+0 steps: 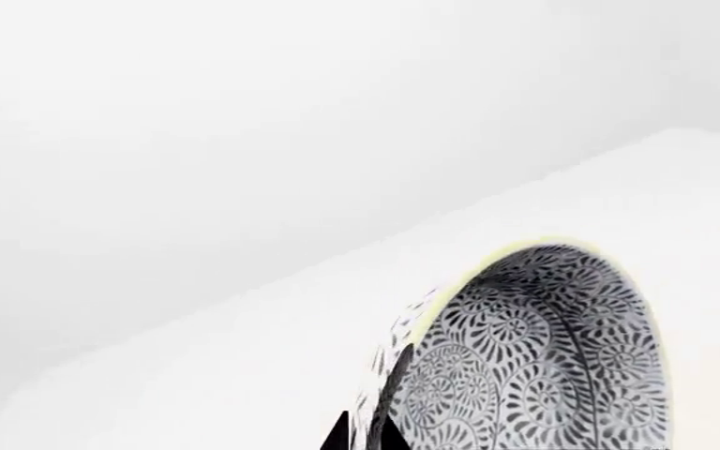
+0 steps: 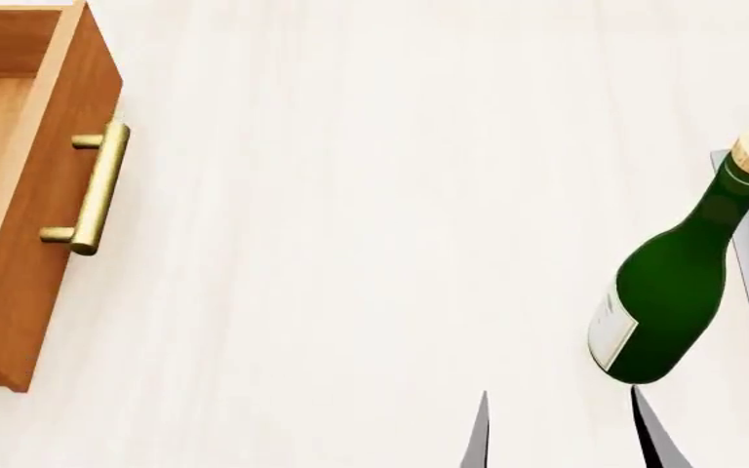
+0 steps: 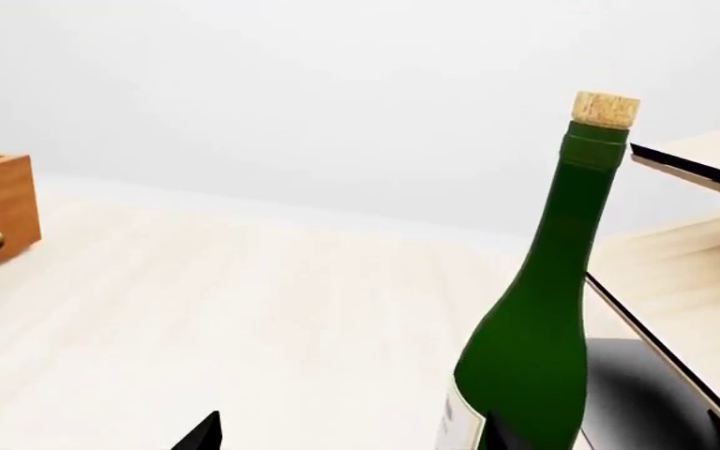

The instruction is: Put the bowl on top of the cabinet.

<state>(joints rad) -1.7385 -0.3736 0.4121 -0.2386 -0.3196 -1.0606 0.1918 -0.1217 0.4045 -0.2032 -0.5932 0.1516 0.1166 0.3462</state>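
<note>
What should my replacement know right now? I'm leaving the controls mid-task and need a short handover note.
Left gripper: shut on the bowl's rim, bowl tipped on its side; out of the head view.
Right gripper: open, empty, beside the green bottle.
Cabinet: at the table's left, drawer pulled open.
Done: bowl grasped.
Left: carry the bowl to the cabinet top, set it upright, release.

green bottle (image 2: 671, 283), pale label (image 2: 609, 333), no legible text
</note>
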